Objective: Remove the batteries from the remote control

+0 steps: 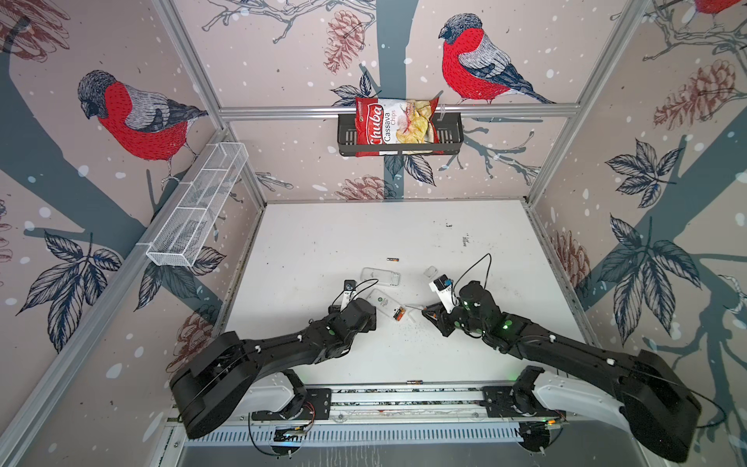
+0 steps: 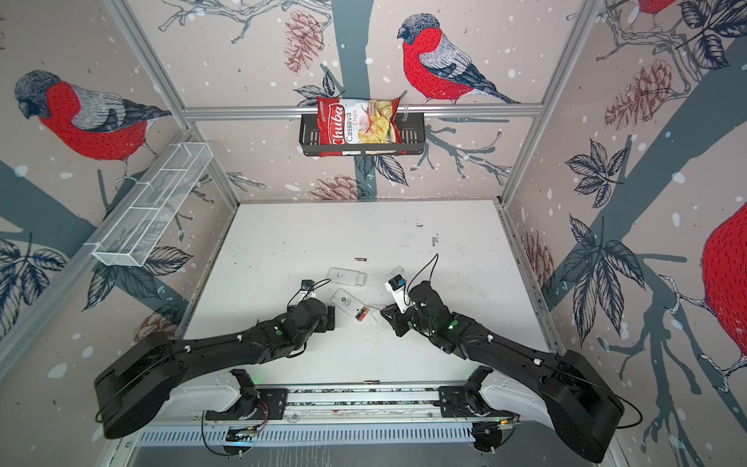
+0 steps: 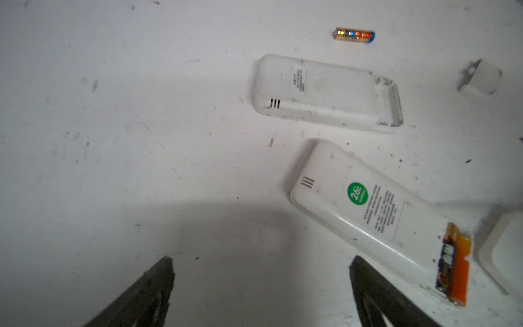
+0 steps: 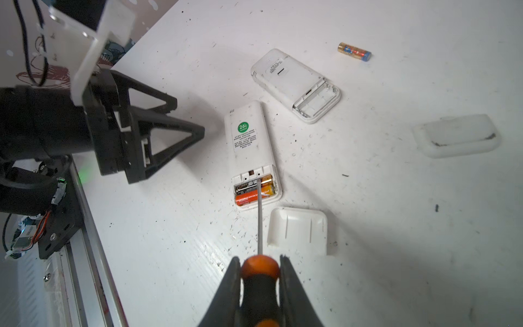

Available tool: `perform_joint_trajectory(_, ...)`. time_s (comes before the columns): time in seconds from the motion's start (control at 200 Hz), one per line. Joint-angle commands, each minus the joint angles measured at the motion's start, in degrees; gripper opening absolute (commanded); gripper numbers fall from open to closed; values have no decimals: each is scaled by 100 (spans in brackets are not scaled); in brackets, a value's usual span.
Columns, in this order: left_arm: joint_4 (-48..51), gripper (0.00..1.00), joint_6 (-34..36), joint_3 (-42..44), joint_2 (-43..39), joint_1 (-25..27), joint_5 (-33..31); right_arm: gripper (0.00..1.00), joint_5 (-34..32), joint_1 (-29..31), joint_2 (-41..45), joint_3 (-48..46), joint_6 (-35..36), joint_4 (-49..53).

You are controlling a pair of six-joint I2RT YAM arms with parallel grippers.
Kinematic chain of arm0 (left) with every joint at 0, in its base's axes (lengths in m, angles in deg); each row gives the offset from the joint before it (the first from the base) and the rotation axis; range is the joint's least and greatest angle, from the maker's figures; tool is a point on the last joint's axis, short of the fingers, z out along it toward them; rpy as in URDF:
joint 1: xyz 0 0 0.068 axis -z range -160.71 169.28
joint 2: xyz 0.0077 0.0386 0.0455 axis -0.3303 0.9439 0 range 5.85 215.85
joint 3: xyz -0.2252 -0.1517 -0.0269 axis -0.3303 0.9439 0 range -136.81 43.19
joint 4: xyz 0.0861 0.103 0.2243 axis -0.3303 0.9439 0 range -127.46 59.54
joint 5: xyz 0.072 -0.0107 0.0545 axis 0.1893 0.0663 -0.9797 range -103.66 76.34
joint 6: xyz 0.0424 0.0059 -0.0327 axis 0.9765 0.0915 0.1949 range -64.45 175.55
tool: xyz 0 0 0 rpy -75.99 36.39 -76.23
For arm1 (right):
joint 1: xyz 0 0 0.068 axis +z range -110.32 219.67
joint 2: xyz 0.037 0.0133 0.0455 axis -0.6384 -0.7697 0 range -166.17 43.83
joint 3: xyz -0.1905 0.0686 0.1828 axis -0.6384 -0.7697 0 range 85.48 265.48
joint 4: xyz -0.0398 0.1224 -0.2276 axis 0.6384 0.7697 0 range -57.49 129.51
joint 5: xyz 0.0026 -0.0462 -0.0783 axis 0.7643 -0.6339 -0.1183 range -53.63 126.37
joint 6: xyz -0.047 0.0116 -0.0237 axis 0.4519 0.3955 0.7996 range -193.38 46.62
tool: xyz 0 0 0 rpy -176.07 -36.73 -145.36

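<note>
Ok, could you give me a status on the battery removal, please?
Left end effector open, empty. Right end effector shut on screwdriver, tip at two batteries seated in remote. Cover lies beside remote, nothing blocking.

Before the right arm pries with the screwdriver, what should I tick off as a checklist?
1. Battery cover off the remote: ok.
2. Screwdriver clamped in right gripper: ok.
3. Shaft lies over the batteries: ok.
4. Tip wedged under a battery: cannot tell.
5. Left gripper steadying the remote: not ok, open, not gripping it.
</note>
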Motion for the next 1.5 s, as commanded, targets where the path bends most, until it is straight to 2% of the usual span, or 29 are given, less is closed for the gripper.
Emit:
perform_joint_trajectory(0.0,-168,96,261,104,-373,-235,368,0,-293,168,-5,94,-138,283)
perform_joint_trajectory(0.095,-797,96,519,326,-586,-404,610,0,-421,332,-22,104,-198,351)
perform_joint_trajectory(0.185,-978,95,631,250,-561,-450,717,0,-457,428,-120,117,-240,376)
perform_joint_trajectory(0.65,-1320,95,974,-277,572,-494,972,0,-493,575,-405,268,-212,280)
perform_joint_trajectory(1.056,-1563,95,968,-405,1166,-513,1037,0,-480,575,-614,313,-153,227)
perform_joint_trajectory(1.491,-1552,94,837,-613,1657,-511,1421,0,-455,567,-761,359,-138,106)
